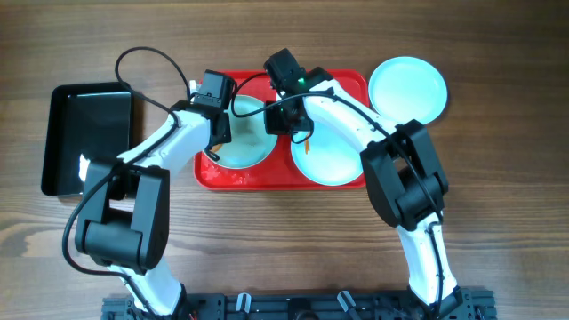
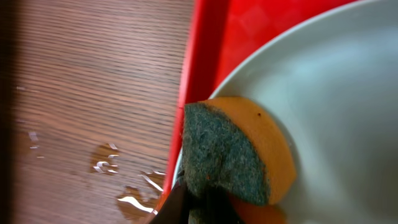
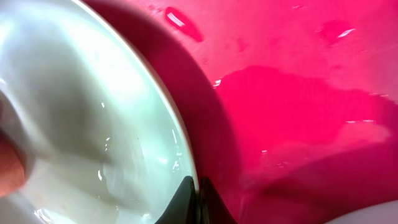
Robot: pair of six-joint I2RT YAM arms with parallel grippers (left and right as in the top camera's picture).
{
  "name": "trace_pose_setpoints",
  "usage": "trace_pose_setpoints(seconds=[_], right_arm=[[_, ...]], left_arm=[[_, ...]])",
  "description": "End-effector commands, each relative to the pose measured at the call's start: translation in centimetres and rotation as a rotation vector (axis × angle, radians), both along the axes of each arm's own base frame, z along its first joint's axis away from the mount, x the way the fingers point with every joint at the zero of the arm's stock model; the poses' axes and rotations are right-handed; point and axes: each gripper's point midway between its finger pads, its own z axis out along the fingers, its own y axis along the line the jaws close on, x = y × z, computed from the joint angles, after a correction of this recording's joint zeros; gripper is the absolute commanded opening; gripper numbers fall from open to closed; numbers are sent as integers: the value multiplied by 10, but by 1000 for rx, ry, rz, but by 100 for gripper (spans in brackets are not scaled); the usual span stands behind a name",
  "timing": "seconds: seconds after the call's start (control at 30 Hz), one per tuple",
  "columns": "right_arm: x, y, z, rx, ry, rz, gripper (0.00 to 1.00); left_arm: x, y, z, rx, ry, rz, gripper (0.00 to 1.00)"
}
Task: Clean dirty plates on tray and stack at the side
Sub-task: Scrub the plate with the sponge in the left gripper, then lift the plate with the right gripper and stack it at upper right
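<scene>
From overhead we see the large red rectangular plastic tray (image 1: 267, 180) at mid-frame on the wooden tabletop (image 1: 498, 222). It carries two round pale blue-white shallow plates, the left-hand plate (image 1: 247, 149) and the right-hand plate (image 1: 331, 162). A third plate (image 1: 407, 87) lies on the tabletop just beside the tray's upper right corner, and a glossy black rectangular tray (image 1: 89, 133) sits at far left. The left pincer (image 1: 217, 142) and right pincer (image 1: 277, 124) both reach over the left-hand plate, but from above we cannot see how their jaws stand.

The left wrist view settles one: the left pincer is clamped on an orange sponge with a green scouring face (image 2: 236, 158), which lies against that plate's rim. Water drops (image 2: 134, 200) dot the tabletop at lower left. The right wrist view settles the other: the right pincer pinches the plate's edge, one finger each side, over wet tray floor.
</scene>
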Motion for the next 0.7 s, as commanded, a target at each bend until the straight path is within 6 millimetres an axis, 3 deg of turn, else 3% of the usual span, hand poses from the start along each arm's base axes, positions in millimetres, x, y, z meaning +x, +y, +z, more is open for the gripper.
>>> trace_pose_setpoints(seconds=[0.0,0.1,0.27,0.3,0.4,0.57,0.67], right_arm=[[-3,-16,-27,-74,34,-17,4],[4,-15,-23,-65,12,-16,4],[30,-26,-1,-83,-62,8,4],[43,-36,13,-101,-98,-7,4],[60,-43,45,-84,-168,21,4],[86,-65,115,-165,-376,69,4],[101,-104,156,-406,-542,57,4]], left_arm=[[8,30,12,171,-47,55,4],[17,19,25,160,-92,39,4],[30,-17,72,39,-226,-18,4],[28,-39,88,-77,-251,-68,4],[23,-69,109,-257,-269,-147,4],[15,-77,114,-333,-254,-128,4],[9,-75,109,-325,-224,-125,4]])
